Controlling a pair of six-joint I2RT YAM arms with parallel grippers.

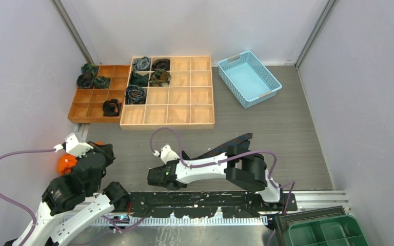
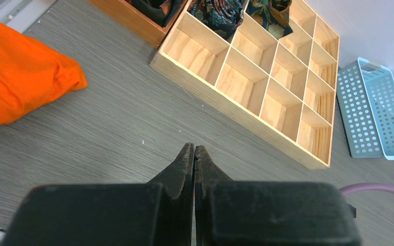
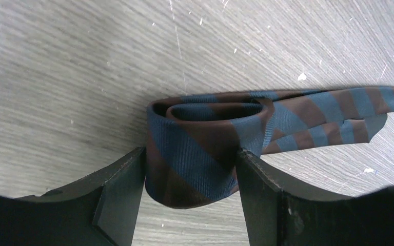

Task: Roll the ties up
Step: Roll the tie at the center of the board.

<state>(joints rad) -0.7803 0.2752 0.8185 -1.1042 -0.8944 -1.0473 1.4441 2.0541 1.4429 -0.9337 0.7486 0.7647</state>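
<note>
A blue and brown striped tie (image 3: 200,148) lies on the table as a loose coil, its tail trailing right. My right gripper (image 3: 191,156) straddles the coil, and both fingers touch its sides. From above, that gripper (image 1: 156,177) sits low near the table's front. A dark flat tie strip (image 1: 236,142) lies behind the right arm. Several rolled ties (image 1: 135,94) fill cells of the two wooden trays. My left gripper (image 2: 195,148) is shut on nothing above bare table, at the front left (image 1: 105,151).
The light wooden grid tray (image 1: 184,110) and a darker tray (image 1: 90,102) stand at the back. A blue basket (image 1: 249,78) is back right. An orange cloth lump (image 1: 66,163) lies beside the left arm. A green bin (image 1: 328,233) sits at the front right.
</note>
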